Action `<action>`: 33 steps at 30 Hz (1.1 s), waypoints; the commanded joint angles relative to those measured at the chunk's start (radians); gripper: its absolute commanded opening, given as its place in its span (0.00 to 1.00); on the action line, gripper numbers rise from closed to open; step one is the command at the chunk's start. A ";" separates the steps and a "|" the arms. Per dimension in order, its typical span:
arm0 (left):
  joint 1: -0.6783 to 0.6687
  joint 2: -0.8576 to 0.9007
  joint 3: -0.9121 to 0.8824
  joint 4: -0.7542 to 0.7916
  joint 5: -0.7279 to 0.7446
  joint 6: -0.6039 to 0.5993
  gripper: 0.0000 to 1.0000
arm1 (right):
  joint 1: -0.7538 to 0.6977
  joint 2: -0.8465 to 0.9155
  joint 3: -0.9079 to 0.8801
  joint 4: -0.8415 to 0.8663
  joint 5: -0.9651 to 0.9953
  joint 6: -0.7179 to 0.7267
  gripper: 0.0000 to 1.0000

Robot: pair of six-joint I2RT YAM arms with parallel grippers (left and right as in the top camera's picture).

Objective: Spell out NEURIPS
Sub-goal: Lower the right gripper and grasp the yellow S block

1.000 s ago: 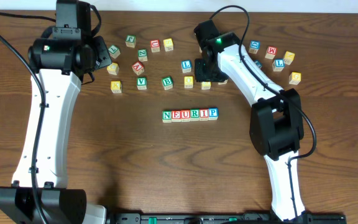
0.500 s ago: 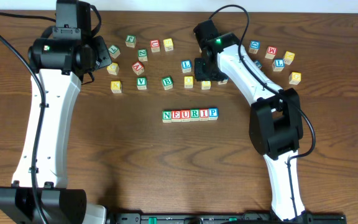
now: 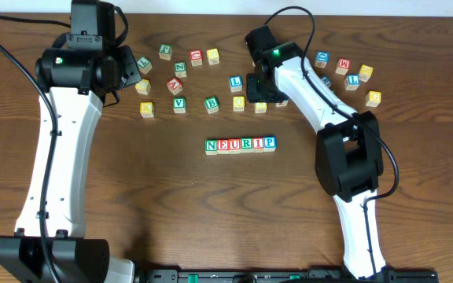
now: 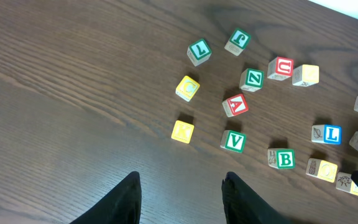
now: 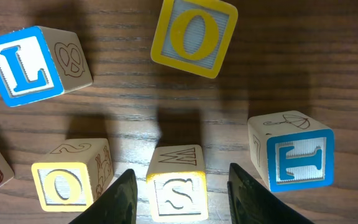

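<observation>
A row of cubes reading N, E, U, R, I, P [image 3: 241, 145] lies mid-table. My right gripper [image 5: 181, 173] is low over the loose cubes behind that row. It is open, and a yellow-edged S cube [image 5: 178, 193] sits between its fingers with a gap on each side. From overhead that S cube [image 3: 260, 107] shows just below the right wrist. Over the far-left part of the table my left gripper [image 4: 181, 177] is open and holds nothing, with bare wood between its fingers.
Round the S cube stand a yellow O cube [image 5: 64, 180] on the left, a blue T cube [image 5: 297, 155] on the right, a blue L cube [image 5: 27, 65] and another yellow O cube [image 5: 194, 37] behind. More loose cubes [image 3: 178, 82] are scattered along the back.
</observation>
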 commanded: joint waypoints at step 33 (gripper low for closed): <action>0.005 0.009 -0.014 0.000 -0.016 0.017 0.42 | 0.016 0.040 -0.012 -0.034 0.033 0.012 0.24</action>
